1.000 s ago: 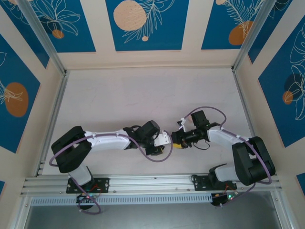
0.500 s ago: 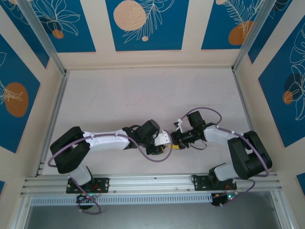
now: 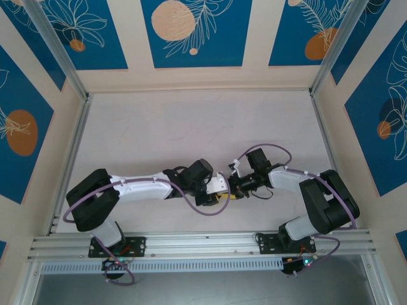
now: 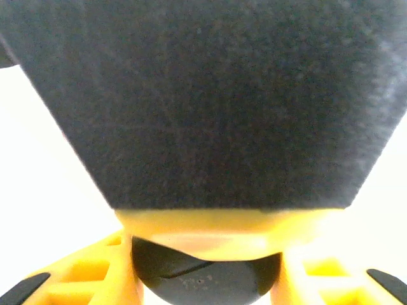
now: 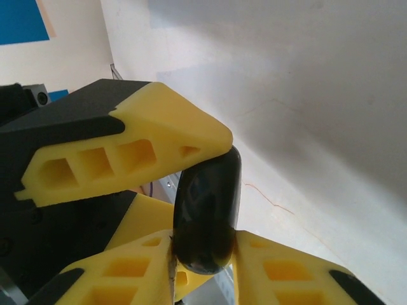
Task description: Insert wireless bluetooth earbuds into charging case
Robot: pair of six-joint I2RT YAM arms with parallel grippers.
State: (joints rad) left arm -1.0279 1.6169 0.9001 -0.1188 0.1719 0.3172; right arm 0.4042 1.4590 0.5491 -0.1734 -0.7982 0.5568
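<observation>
A glossy black charging case (image 5: pixel 206 203) is held above the table between both grippers, closed as far as I can tell. My right gripper (image 5: pixel 203 260) is shut on its lower end, a yellow finger (image 5: pixel 289 276) pressing each side. My left gripper (image 4: pixel 206 283) is shut on the same case (image 4: pixel 210 279), and its yellow fingers (image 5: pixel 127 152) span the case from top to bottom in the right wrist view. In the top view the left gripper (image 3: pixel 222 194) and right gripper (image 3: pixel 234 189) meet tip to tip near the table's front middle. The earbuds are out of view.
A pale tabletop (image 3: pixel 191 127) stretches behind the grippers, bounded by aluminium rails (image 3: pixel 203 243) at the front and sides. Patterned blue walls (image 3: pixel 191 32) enclose it. The right gripper's dark body (image 4: pixel 203 95) looms close in front of the left wrist camera.
The right arm has drawn in toward the left gripper and its jaws have narrowed onto the case. The left arm has stayed put.
</observation>
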